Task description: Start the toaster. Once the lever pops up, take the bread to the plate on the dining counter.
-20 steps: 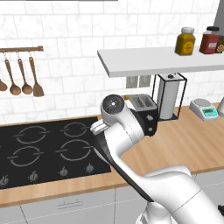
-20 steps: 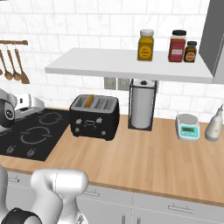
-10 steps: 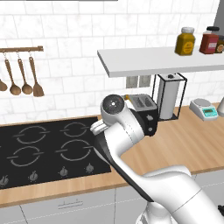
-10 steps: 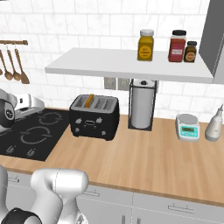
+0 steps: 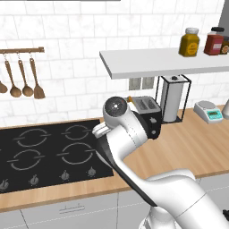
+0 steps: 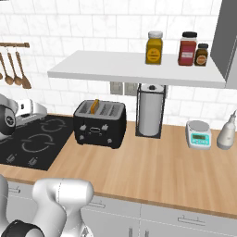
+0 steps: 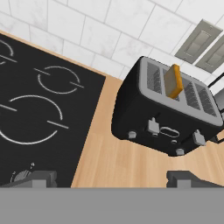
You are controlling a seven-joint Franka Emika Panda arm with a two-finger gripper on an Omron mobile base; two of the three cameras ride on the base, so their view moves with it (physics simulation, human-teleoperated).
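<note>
While the arm rises across the middle of the left base view, note the toaster half hidden behind the upper link, standing on the wooden desk between the black hob and the paper-towel holder; orange tip of the bread just visible at the toaster's top. From the right base view: toaster upright and unobstructed, long face with levers and knobs turned toward the base, bread standing in a slot toward the hob end and protruding above it, well apart from the scale. From the hand view: tool spread fully wide, nothing between the fingertips, hovering clear of the toaster and looking down on its knob face; bread upright in a slot, two levers visible on the face, the nearer lever roughly below the bread. Judged step: approach, toaster not yet started. Next move, as judged: advance toward the face, align one fingertip over the lever serving the loaded slot, press down squarely, avoiding the knobs below and avoiding any shove to the body.
</note>
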